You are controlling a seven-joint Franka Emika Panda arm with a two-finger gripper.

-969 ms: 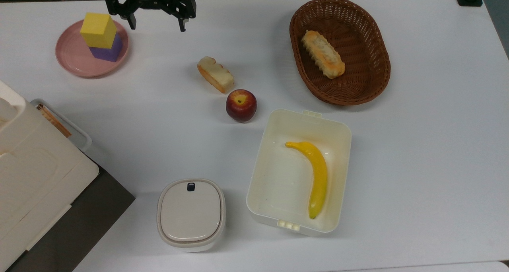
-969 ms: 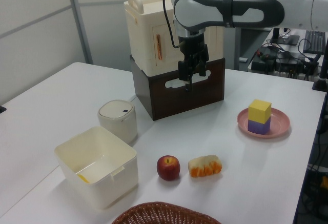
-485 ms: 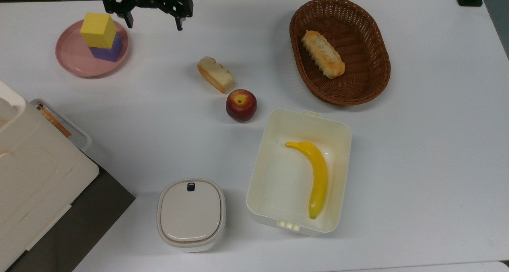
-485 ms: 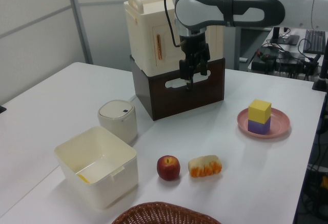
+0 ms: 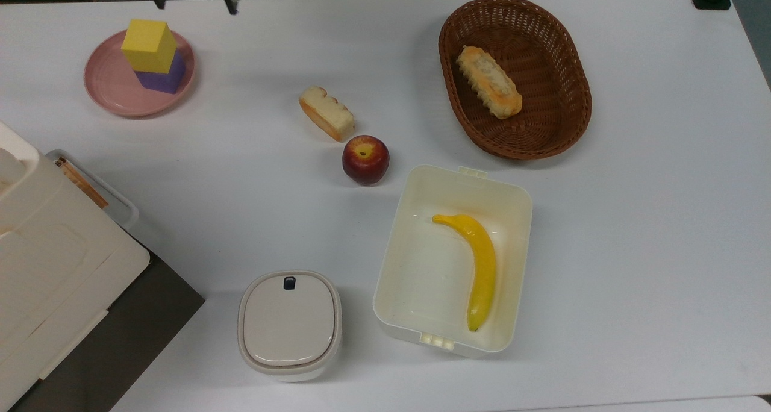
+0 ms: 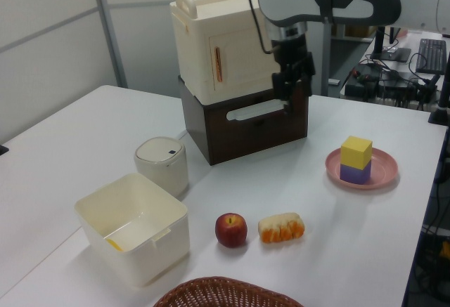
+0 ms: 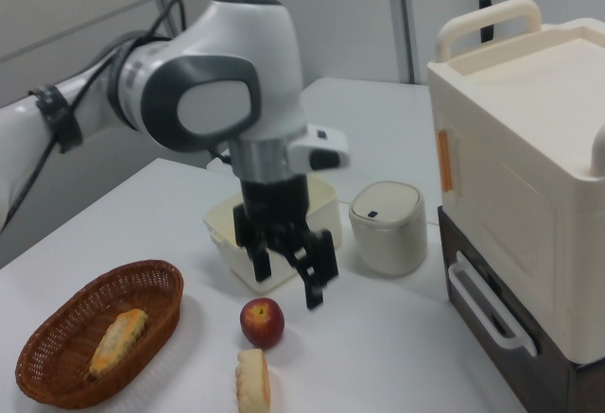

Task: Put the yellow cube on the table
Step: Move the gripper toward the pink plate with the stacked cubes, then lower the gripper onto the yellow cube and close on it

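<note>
Hanging in the air with its fingers spread and nothing between them, the hand [image 7: 287,276] hovers above the white bench [image 5: 632,231], in the left view in front of the brown box [image 6: 242,128] that carries the cream case [image 6: 211,54]. Well apart from it, toward the left view's right, the yellow cube [image 5: 149,37] sits stacked on the purple cube [image 5: 162,79] on the pink plate [image 5: 108,81]. Farther out on the bench lie a bread slice [image 5: 326,112], an apple [image 5: 365,159], a wicker basket [image 5: 572,99] with a pastry [image 5: 488,90], an open tub [image 5: 415,279] holding a banana [image 5: 479,261], and a lidded white canister [image 5: 289,324].
</note>
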